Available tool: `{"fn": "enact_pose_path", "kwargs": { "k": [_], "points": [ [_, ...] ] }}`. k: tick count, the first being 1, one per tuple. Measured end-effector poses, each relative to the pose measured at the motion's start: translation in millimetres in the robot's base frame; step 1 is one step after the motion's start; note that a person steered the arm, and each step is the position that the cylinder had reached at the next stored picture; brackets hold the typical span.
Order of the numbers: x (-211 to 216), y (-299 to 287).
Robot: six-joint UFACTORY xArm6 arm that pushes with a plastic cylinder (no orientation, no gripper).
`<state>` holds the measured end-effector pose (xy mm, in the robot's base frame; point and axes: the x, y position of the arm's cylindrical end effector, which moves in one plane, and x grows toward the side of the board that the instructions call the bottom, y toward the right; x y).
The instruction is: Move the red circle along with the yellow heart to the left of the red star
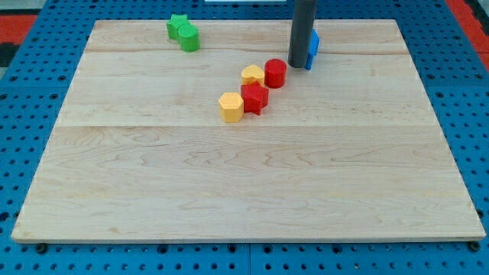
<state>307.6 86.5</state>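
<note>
Rod first: my tip (296, 66) rests on the wooden board (229, 198) near the view's top, right of centre, and it touches no red or yellow block that I can see. It has no jaws, so there is nothing to call apart or together; it simply stands clear of the task's blocks. Just to its left and a little toward the view's bottom sits the red circle (275, 73), near my tip with a thin strip of board between. Touching that circle on its far side from me is a yellow block (253, 75) (which I take for the heart, though its shape is hard to read). Further down-left from my tip comes the red star (254, 98), and pressed against its left side a second yellow block (231, 106), shape unclear. Behind my rod, on the view's right, a blue block (313, 47) pokes out, mostly hidden, and I cannot tell whether the rod touches it. Well away to my tip's left, near the view's top edge, lie two green blocks (183, 32) touching each other.
</note>
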Motion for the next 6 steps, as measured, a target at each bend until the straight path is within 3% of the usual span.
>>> {"fn": "enact_pose_path", "kwargs": {
  "k": [3, 5, 6],
  "points": [
    [16.8, -19.9],
    [19.0, -74.1],
    [40.9, -101.2]
  ]
}}
